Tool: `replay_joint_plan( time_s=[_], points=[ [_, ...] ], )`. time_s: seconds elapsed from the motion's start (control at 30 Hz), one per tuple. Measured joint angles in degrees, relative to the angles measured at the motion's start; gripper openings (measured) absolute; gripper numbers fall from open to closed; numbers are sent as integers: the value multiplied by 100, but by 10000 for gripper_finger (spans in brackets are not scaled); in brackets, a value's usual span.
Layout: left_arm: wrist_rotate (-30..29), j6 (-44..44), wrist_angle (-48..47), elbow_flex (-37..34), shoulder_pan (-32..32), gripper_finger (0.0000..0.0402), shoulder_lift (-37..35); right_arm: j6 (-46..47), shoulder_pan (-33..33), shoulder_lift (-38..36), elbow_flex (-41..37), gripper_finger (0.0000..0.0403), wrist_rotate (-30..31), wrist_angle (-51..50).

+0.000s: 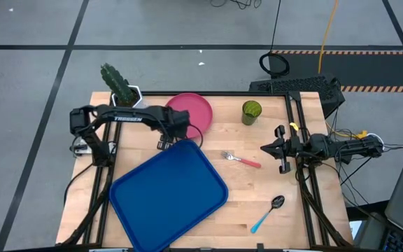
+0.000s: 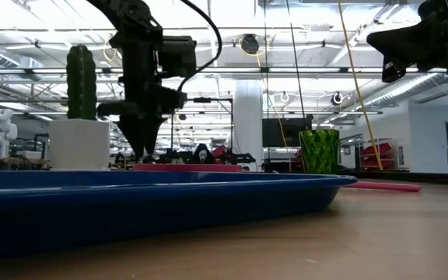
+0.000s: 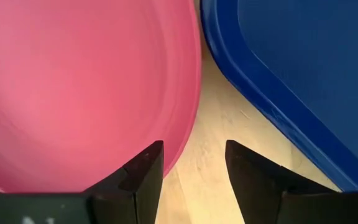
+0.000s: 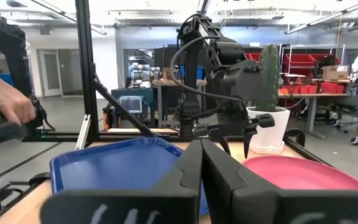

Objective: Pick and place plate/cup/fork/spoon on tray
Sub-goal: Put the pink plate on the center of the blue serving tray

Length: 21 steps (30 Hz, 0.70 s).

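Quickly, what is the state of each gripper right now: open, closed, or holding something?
Left gripper: open, near the plate rim, holding nothing.
Right gripper: closed, empty.

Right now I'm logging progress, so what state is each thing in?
plate: on the table, beside the tray, ungripped
tray: empty
cup: upright on the table
fork: flat on the table
spoon: flat on the table
left gripper: open near the plate's rim
right gripper: shut, empty

A grey floor (image 1: 33,84) crossed by dark tape lines surrounds the wooden counter (image 1: 271,189). Beyond the counter, a white column (image 2: 247,124) stands under bright ceiling lights (image 2: 232,15), with red shelving (image 4: 316,65) nearby.
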Motion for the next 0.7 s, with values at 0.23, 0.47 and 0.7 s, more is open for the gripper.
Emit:
replay_joint_plan(
  time_s=[0.23,0.47,0.7],
  points=[
    [-424,5,174,-4,85,177,567,2,-2,0,0,0,0,-110],
    [-772,376,523,-7,122,156,708,317,0,1,0,0,0,-173],
    [-834,395,338,4,107,17,705,776,0,0,0,0,0,-319]
  ],
)
